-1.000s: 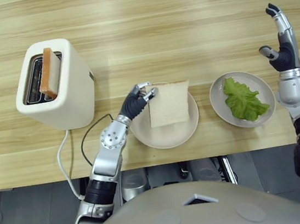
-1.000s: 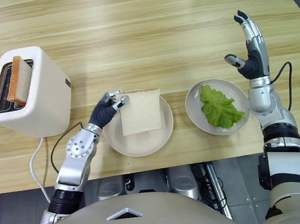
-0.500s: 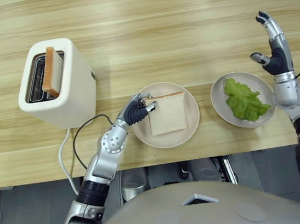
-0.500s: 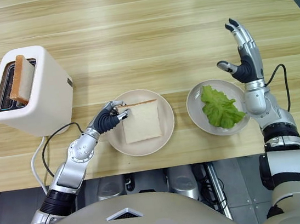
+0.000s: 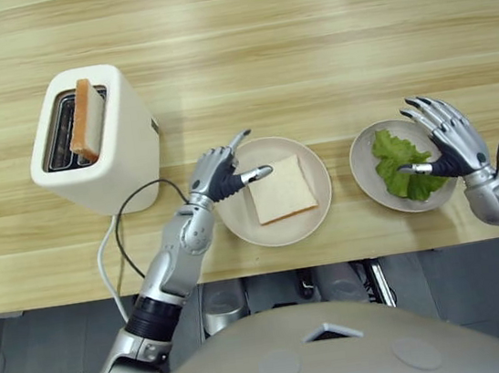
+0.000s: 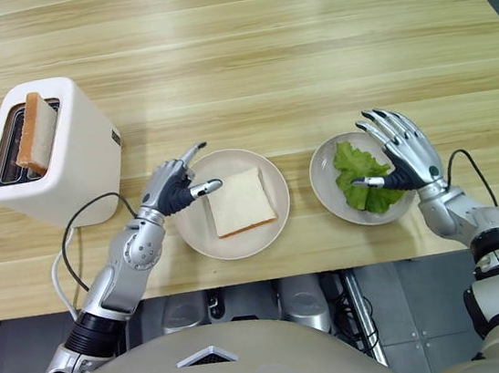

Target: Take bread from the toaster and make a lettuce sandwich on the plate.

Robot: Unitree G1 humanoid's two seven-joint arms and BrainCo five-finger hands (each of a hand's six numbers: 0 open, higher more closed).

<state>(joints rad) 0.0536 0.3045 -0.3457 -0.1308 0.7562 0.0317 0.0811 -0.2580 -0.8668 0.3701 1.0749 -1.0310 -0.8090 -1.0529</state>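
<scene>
Bread slice (image 5: 280,189) lay flat on the plate (image 5: 279,235), just right of the left hand (image 5: 218,174). That hand was mostly closed and held nothing, and one finger pointed toward the slice with no clear contact. The slice appeared pale and square with a thin tan crust, and it sat slightly askew. The step in hand was judged to be pickup of the lettuce leaf (image 5: 391,160). The right hand (image 5: 448,140) hovered over the right part of the small dish (image 5: 360,149), fingers spread and not closed on anything. The crinkled green leaf lay under and just left of it, and thumb contact could not be confirmed. The next move would call for closing the fingers on the leaf and carrying it left onto the slice. A second slice (image 5: 84,121) stood upright in the toaster (image 5: 122,162), up and left of the left hand.
</scene>
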